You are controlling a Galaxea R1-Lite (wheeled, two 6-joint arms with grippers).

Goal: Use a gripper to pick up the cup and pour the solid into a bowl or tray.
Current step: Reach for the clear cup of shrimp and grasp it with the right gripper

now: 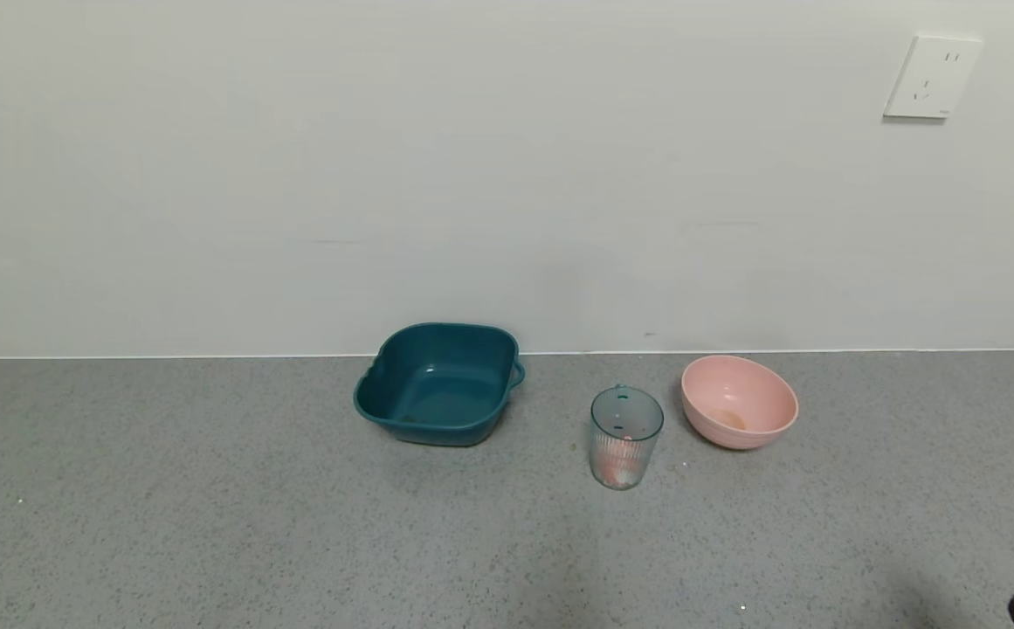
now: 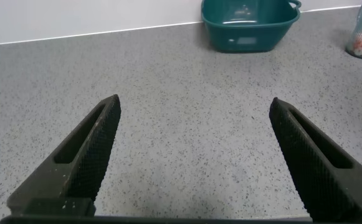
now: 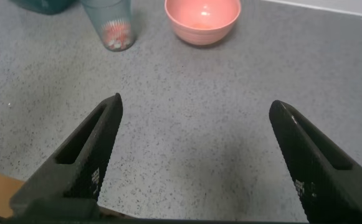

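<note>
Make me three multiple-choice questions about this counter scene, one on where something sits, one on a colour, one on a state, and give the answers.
1. Where does the cup stand?
A. inside the teal basin
B. between the teal basin and the pink bowl
C. to the right of the pink bowl

2. What colour is the round bowl?
A. pink
B. yellow
C. black

3. How are the right gripper fingers set?
A. shut on the cup
C. shut on nothing
B. open, holding nothing

Answers:
1 B, the head view shows the cup on the counter between the two vessels.
2 A, the bowl is pink in the head and right wrist views.
3 B, the fingers are spread wide over bare counter.
</note>
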